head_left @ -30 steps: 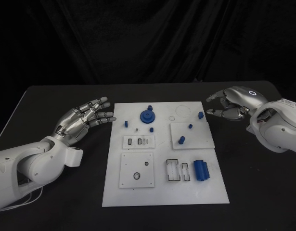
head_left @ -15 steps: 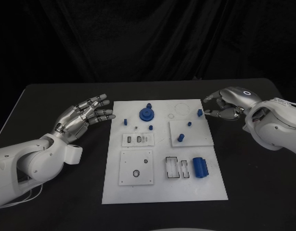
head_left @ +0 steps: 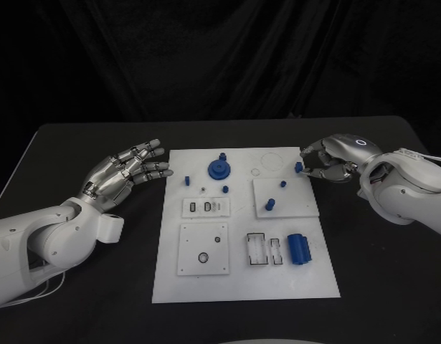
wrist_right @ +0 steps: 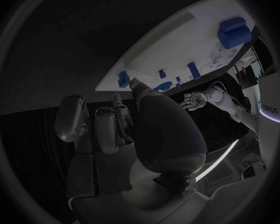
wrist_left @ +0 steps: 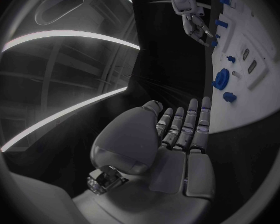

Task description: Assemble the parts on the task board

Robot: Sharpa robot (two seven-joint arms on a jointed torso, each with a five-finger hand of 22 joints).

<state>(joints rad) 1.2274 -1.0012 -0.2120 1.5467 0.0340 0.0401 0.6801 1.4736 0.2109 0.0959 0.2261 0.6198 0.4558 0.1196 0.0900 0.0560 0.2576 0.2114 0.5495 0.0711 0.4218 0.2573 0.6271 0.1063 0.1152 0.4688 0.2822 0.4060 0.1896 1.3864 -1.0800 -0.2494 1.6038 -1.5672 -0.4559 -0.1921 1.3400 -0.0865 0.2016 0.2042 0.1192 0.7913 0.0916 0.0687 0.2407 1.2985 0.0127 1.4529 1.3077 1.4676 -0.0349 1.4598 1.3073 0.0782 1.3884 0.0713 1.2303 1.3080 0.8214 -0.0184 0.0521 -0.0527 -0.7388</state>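
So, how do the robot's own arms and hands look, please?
Both arms are white, with smooth rounded shells. Each ends in a silver metallic hand with segmented fingers: the left hand and the right hand. The right hand's back carries a small glowing ring mark. A thin white cable runs along the right arm.

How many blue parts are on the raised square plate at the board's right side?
2: a small part near its far edge and a peg toward its near-left. None seems hidden.

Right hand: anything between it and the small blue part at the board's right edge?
Nothing visible. The right hand sits right beside the small blue part at the task board's far right edge, fingertips next to it; contact can't be confirmed.
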